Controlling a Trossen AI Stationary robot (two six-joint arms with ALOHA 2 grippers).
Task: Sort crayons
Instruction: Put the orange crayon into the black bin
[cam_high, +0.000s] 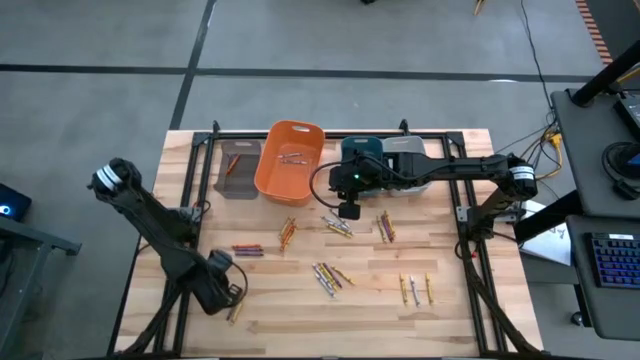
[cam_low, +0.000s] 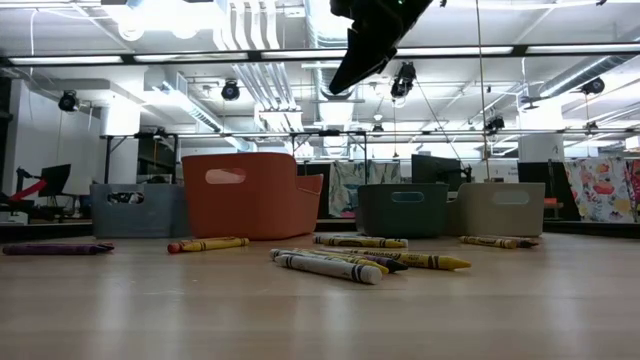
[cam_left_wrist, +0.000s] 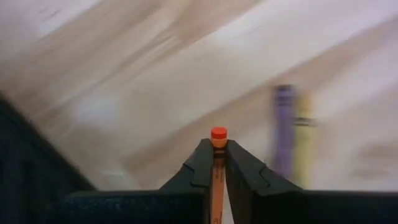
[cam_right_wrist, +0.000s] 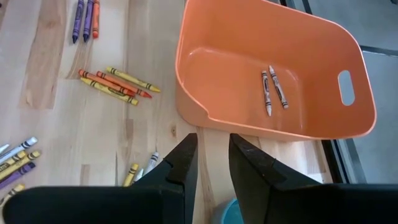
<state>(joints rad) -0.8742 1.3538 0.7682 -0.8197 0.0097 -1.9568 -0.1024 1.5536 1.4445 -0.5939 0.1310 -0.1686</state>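
High view: the left hand (cam_high: 232, 303) is being shown low over the worktop (cam_high: 300, 320) at about 8 o'clock. In the left wrist view its fingers (cam_left_wrist: 199, 165) are seen clamped on an orange crayon (cam_left_wrist: 217, 138), whose tip is sticking out past them. The right hand (cam_high: 348, 208) is being held above the middle of the worktop, at 3 o'clock of the orange bin (cam_high: 288, 160). In the right wrist view its fingers (cam_right_wrist: 180, 163) are standing slightly apart with nothing between them.

Progress is being judged as early. Only two crayons in the orange bin (cam_right_wrist: 272, 88) are visible in the right wrist view, lying side by side on its floor. A small number also appear in the grey-brown bin (cam_high: 238, 168) at 9 o'clock of the orange one, and they look orange. The teal bin (cam_high: 362, 150) and pale grey bin (cam_high: 405, 152) are partly hidden by the right arm.

Most crayons are being left loose on the worktop (cam_high: 330, 275), in several small clusters spread from 9 o'clock through the centre to 4 o'clock. These remain to be sorted.
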